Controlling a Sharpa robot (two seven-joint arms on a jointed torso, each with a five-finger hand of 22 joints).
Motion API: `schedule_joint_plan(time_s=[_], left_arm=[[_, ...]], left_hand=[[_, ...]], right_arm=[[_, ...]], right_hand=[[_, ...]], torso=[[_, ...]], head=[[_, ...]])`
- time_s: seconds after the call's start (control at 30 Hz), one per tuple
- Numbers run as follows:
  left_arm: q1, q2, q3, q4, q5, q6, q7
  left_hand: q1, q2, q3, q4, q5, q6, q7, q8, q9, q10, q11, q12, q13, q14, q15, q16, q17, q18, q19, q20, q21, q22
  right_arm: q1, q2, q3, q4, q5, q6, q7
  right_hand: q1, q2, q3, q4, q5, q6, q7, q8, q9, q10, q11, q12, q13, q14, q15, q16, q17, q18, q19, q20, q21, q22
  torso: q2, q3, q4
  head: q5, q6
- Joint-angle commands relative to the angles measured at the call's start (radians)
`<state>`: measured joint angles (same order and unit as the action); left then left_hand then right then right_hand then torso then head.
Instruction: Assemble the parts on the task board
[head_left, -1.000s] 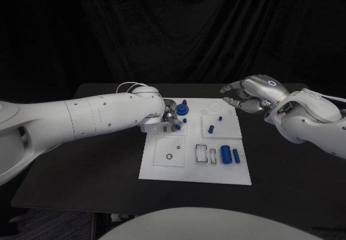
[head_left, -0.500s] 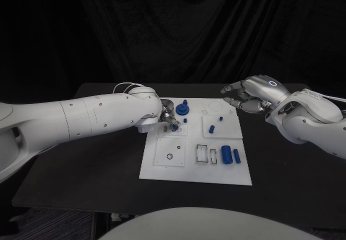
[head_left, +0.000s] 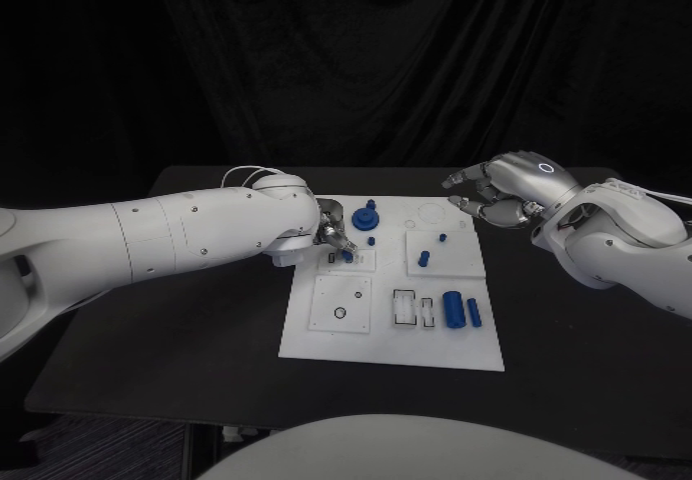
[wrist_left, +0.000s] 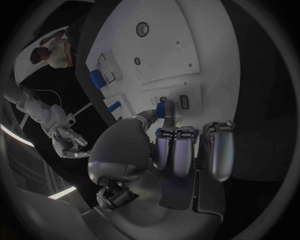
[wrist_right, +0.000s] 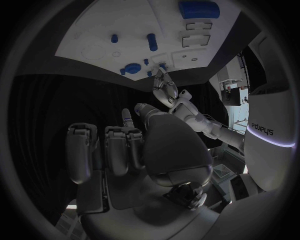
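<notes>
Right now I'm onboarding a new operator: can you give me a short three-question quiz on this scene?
1. True or false: the left robot hand pinches a small blue part over the task board.
2. The right robot hand is: A) holding a part, B) off the board, holding nothing, C) pressing the board.
3. Fill in: the large blue cylinder lies near the board's ___ edge, nearest the robot.

Key: 1 true; 2 B; 3 front.

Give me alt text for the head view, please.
The left silver hand pinches a small blue part over the white task board on the black table; the right silver hand hangs beside the board, holding nothing.
</notes>
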<state>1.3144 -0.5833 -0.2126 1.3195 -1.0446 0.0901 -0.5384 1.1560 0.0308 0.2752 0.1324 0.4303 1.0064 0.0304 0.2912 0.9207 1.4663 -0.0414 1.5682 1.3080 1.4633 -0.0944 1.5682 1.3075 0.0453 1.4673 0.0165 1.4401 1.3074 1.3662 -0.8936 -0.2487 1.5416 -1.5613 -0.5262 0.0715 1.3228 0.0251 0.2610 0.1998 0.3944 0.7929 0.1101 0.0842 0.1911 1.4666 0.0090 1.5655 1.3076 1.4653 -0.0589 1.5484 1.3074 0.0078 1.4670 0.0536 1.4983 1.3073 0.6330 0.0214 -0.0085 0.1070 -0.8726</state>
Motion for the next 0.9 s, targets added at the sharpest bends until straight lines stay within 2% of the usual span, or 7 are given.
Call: schedule_joint_plan(time_s=[0.03, 0.47, 0.63, 0.9], left_arm=[[-0.002, -0.004, 0.001, 0.007, -0.001, -0.006, -0.002], [-0.002, -0.009, 0.001, 0.018, -0.001, -0.030, 0.022], [-0.005, -0.006, 0.000, 0.015, -0.001, -0.028, 0.028], [-0.009, -0.005, 0.000, 0.013, -0.001, -0.026, 0.028]], left_hand=[[-0.004, -0.004, 0.010, -0.005, 0.005, 0.004, -0.002, -0.007, 0.001, 0.105, -0.003, 0.003, 0.263, 0.107, 0.000, 0.003, 0.263, 0.004, 0.003, 0.001, -0.005, 0.077], [-0.009, -0.003, 0.023, -0.006, 0.003, 0.004, -0.002, -0.009, 0.004, 0.105, -0.002, 0.003, 0.263, 0.107, 0.000, 0.003, 0.263, 0.005, 0.001, 0.001, -0.008, 0.074], [-0.012, -0.004, 0.030, -0.006, 0.004, 0.004, -0.001, -0.010, 0.006, 0.105, -0.002, 0.003, 0.263, 0.107, 0.000, 0.003, 0.263, 0.006, -0.002, 0.001, -0.011, 0.070], [-0.015, -0.005, 0.041, -0.008, 0.003, 0.002, 0.000, -0.012, 0.008, 0.105, -0.001, 0.003, 0.263, 0.107, 0.001, 0.003, 0.263, 0.007, -0.004, 0.002, -0.013, 0.069]], right_arm=[[0.000, 0.000, 0.001, 0.002, -0.006, 0.007, -0.021], [0.000, 0.001, 0.001, 0.003, -0.006, 0.013, -0.026], [0.000, -0.001, 0.001, 0.004, -0.006, 0.016, -0.028], [0.000, -0.001, 0.001, 0.003, -0.006, 0.017, -0.028]], right_hand=[[0.007, -0.001, 0.008, -0.003, 0.007, 0.005, 0.000, -0.006, -0.002, 0.104, 0.002, 0.005, 0.263, 0.094, 0.005, -0.005, 0.220, 0.013, 0.062, 0.003, -0.004, 0.235], [0.008, -0.002, 0.010, -0.004, 0.007, 0.006, -0.001, -0.006, -0.002, 0.104, 0.002, 0.005, 0.263, 0.093, 0.005, -0.010, 0.214, 0.015, 0.060, 0.004, -0.009, 0.234], [0.009, -0.002, 0.012, -0.005, 0.008, 0.008, -0.001, -0.006, -0.002, 0.104, 0.002, 0.005, 0.263, 0.093, 0.005, -0.010, 0.213, 0.015, 0.059, 0.004, -0.011, 0.233], [0.009, -0.002, 0.012, -0.005, 0.008, 0.009, -0.001, -0.006, -0.002, 0.104, 0.002, 0.005, 0.263, 0.092, 0.005, -0.011, 0.212, 0.015, 0.059, 0.004, -0.011, 0.233]], torso=[[-0.001, 0.0006, -0.0012], [0.001, 0.0004, -0.0012], [0.001, -0.0001, 0.0005], [0.000, 0.0001, -0.0011]], head=[[0.001, 0.000], [0.001, 0.000], [-0.006, 0.000], [-0.006, 0.000]])
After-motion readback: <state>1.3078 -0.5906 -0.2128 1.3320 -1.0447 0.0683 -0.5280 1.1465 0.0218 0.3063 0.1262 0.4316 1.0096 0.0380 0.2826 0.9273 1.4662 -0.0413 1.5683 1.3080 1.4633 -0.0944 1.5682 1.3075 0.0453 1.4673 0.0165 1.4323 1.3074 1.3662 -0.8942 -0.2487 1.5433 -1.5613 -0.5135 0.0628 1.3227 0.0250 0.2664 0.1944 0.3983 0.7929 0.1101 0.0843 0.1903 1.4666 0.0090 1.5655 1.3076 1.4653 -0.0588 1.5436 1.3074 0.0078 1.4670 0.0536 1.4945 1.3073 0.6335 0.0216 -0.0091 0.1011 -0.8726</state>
